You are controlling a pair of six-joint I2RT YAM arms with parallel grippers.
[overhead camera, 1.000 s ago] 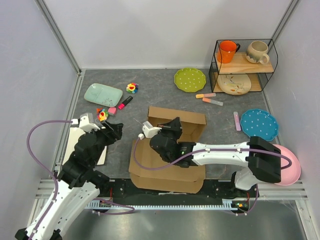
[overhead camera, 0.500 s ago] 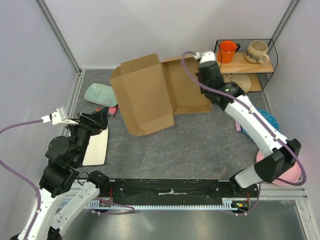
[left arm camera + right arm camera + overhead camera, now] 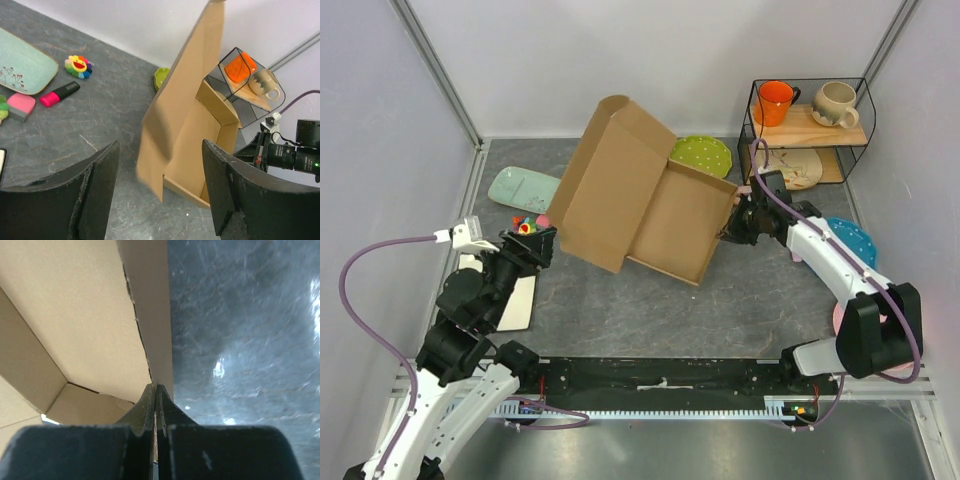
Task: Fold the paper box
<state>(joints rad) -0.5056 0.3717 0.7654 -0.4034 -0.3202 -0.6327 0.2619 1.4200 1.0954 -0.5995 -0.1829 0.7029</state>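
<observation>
Grey surface from above: the paper box is tilted up near its middle, the right end effector pinching the box's right edge. Left wrist view: the left end effector gapes wide, empty, box ahead. Right wrist view: fingers clamp the cardboard wall.

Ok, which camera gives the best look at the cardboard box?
The top external view: it shows the whole paper box, with the right gripper pinching one wall. The left wrist view sees it from the side, its top cropped. The right wrist view shows only an inner corner and the pinched wall.
</observation>
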